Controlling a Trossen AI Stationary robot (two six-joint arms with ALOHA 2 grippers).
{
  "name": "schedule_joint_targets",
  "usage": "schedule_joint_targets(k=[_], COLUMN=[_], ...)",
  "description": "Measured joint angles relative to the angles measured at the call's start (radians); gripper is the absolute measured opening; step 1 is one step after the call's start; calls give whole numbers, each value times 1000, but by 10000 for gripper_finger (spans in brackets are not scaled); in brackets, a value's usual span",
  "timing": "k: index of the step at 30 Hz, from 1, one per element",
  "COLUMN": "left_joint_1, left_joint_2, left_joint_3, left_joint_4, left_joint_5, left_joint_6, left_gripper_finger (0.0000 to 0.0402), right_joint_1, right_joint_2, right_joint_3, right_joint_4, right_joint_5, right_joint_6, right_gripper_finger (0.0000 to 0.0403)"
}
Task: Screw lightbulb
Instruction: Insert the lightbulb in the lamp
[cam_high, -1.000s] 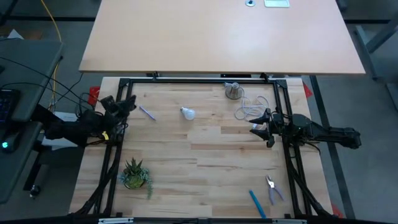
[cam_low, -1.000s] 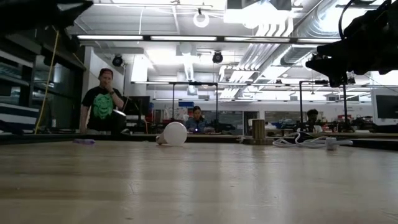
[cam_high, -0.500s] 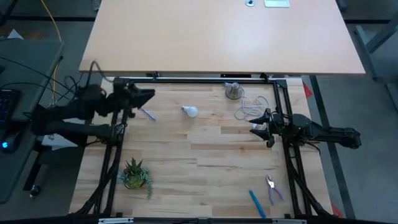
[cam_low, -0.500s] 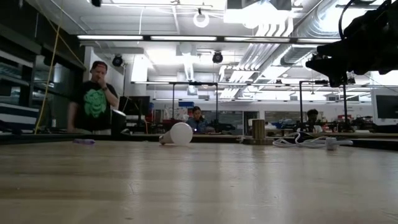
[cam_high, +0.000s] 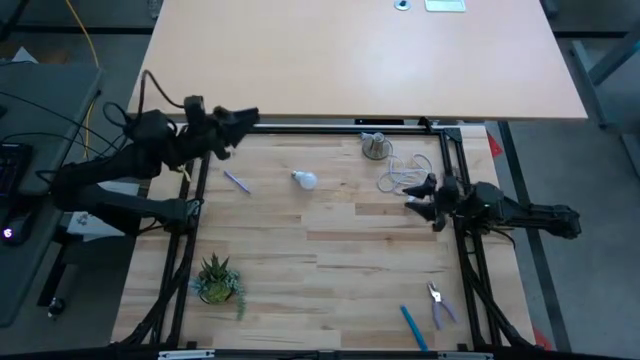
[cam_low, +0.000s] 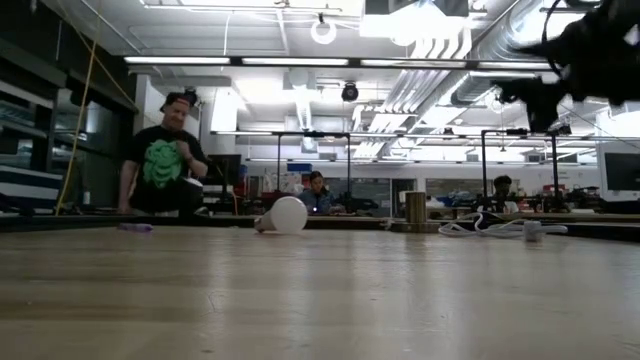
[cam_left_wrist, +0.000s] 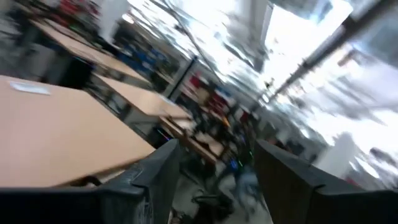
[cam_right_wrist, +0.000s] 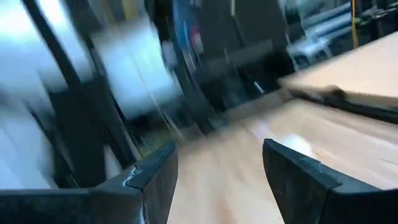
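Observation:
The lightbulb (cam_high: 303, 180) (cam_low: 285, 215) lies on its side on the wooden table, far of centre, and no gripper touches it. The grey socket (cam_high: 375, 146) (cam_low: 415, 210) stands upright near the far edge, with its white cord (cam_high: 398, 175) coiled beside it. My left gripper (cam_high: 248, 117) (cam_left_wrist: 217, 186) hangs high over the far left corner, open and holding nothing. At the table's right edge my right gripper (cam_high: 415, 196) (cam_right_wrist: 221, 180) is raised off the table, also open and holding nothing, on the near side of the cord.
A purple pen (cam_high: 236, 181) lies left of the bulb. A small potted plant (cam_high: 215, 280) stands at the near left. Pliers (cam_high: 437, 303) and a blue pen (cam_high: 412, 328) lie at the near right. Black frame rails (cam_high: 300, 127) border the table. A person (cam_low: 165, 165) stands in the room beyond.
My left gripper has risen from the table's left edge and swung toward the far edge and a little right; it has left the low view. My right gripper has risen a little and tilted upward.

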Motion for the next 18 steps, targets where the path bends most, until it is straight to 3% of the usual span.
schedule_joint_targets(k=[2, 5, 9, 11, 14, 18], left_joint_1=[0, 4, 48, 84, 146, 214], left_joint_2=[-9, -17, -7, -2, 8, 24], left_joint_3=[0, 0, 0, 0, 0, 0], left_joint_4=[-3, -2, -14, -28, -57, -82], left_joint_5=[-47, -136, -219, -213, -154, -54], left_joint_6=[-6, 15, 52, 42, 23, 9], left_gripper_finger=[195, 195, 195, 195, 195, 195], right_joint_1=[0, -2, -24, -46, -89, -147], right_joint_2=[0, 15, 109, 213, 434, 745], right_joint_3=[0, 2, 61, 120, 254, 466], right_joint_4=[200, 432, 490, 431, 397, 373], right_joint_5=[100, 326, 533, 537, 447, 246], right_joint_6=[194, 236, 290, 372, 407, 252], right_gripper_finger=[224, 224, 224, 224, 224, 224])
